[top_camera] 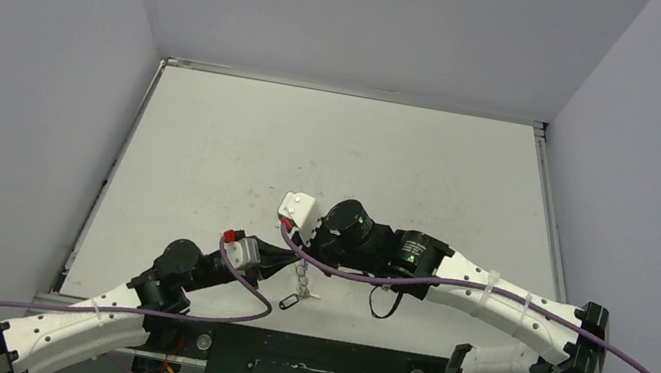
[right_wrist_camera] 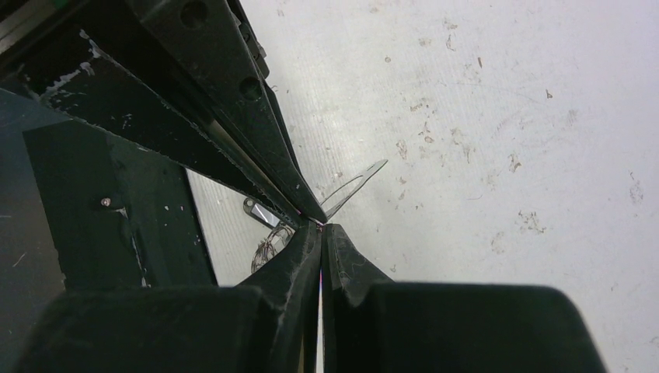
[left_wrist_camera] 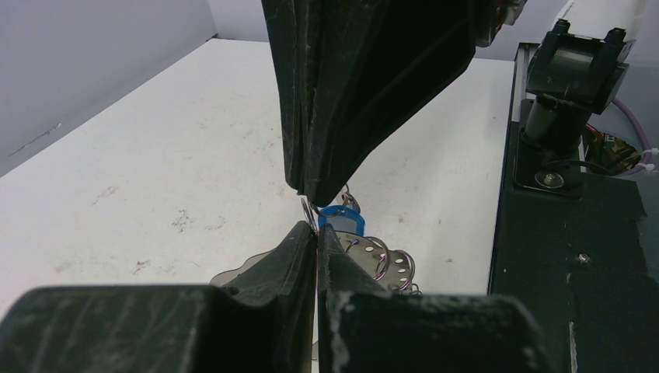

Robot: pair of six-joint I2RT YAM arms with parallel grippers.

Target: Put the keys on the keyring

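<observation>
My two grippers meet tip to tip well above the table near its front edge. The left gripper (top_camera: 287, 257) (left_wrist_camera: 317, 230) is shut on a thin wire loop (left_wrist_camera: 308, 213). The right gripper (top_camera: 300, 247) (right_wrist_camera: 321, 227) comes in from above and is shut on the same loop. Right behind the loop hangs the blue-headed key (left_wrist_camera: 342, 222). The pale grey keyring (left_wrist_camera: 386, 263), with small holes and wire loops at its rim, lies below it and shows edge-on (right_wrist_camera: 356, 183) in the right wrist view. A dark-rimmed key tag (right_wrist_camera: 260, 211) hangs under the left fingers.
The bundle of loops and keys (top_camera: 297, 287) hangs from the fingertips above the white table (top_camera: 333, 146). A black base strip (top_camera: 316, 367) runs along the near edge. Grey walls close in the table on the left, back and right.
</observation>
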